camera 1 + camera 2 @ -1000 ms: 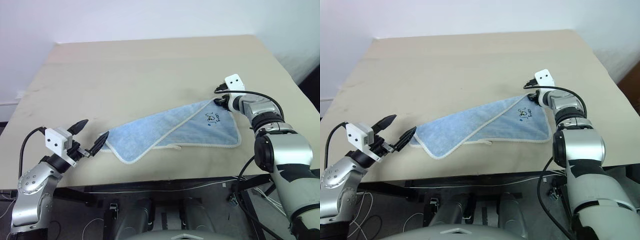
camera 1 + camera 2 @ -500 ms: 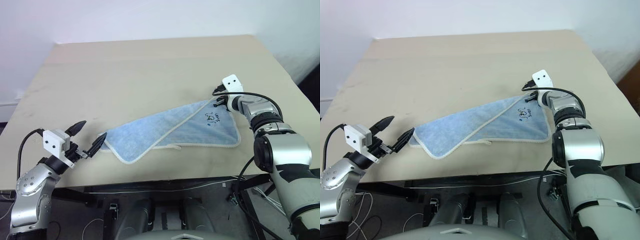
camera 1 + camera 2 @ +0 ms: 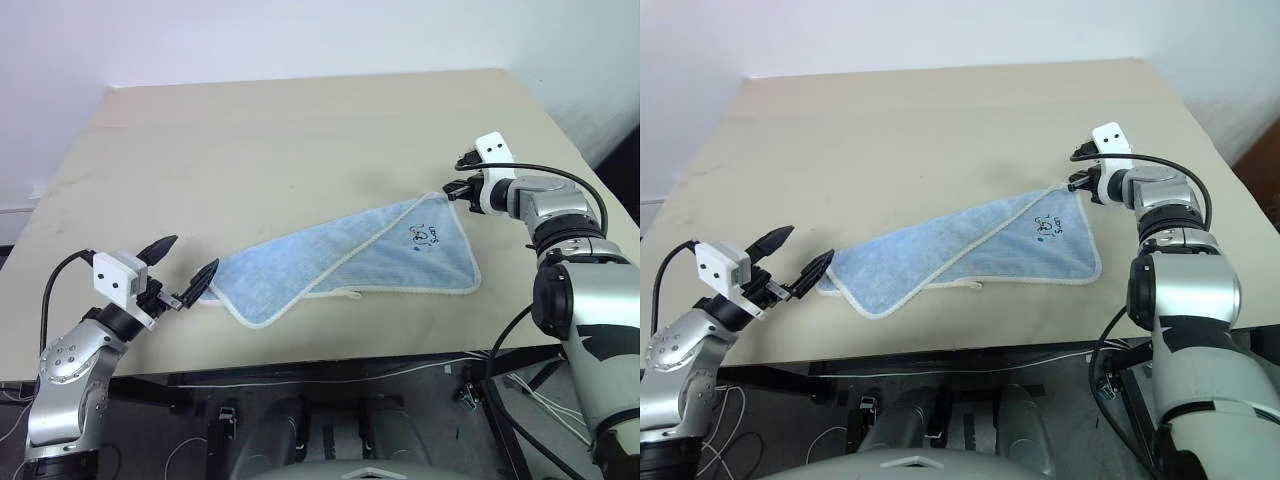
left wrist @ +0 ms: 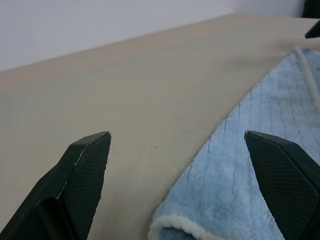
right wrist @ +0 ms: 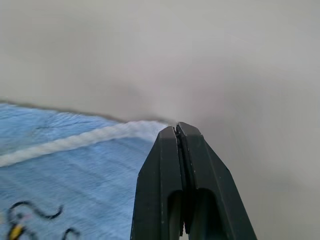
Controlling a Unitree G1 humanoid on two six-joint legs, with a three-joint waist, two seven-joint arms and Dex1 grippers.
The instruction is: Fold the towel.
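At the lower left of the head view my left gripper (image 3: 183,274) hangs just above the near edge of the table (image 3: 300,130), its two black fingers spread wide. One finger (image 3: 159,248) points up and away over bare tabletop; the other finger (image 3: 204,276) lies right at the left tip of the towel (image 3: 350,262), close enough that I cannot tell whether it touches the cloth. Looking along those fingers from my left wrist, the towel's fluffy blue corner with its white stitched edging (image 4: 172,225) sits between them, nearer the one on the right side of that picture.

The towel lies flat in the middle to right of the head view, folded into a long wedge: narrow near my left fingers, broadening toward the right, where a lower layer shows beneath a diagonal white-edged fold. A small white loop (image 3: 352,294) sticks out from its near edge, and a small dark printed logo (image 3: 427,236) sits close to the upper right corner.

At the right of the frame my right gripper (image 3: 462,188) is pressed fully closed, finger against finger, with nothing between them. It sits just beside the towel's upper right corner, slightly above and to the right of it. From my right wrist I see the closed tips over the beige table, with the white-edged corner (image 5: 145,126) just next to them.
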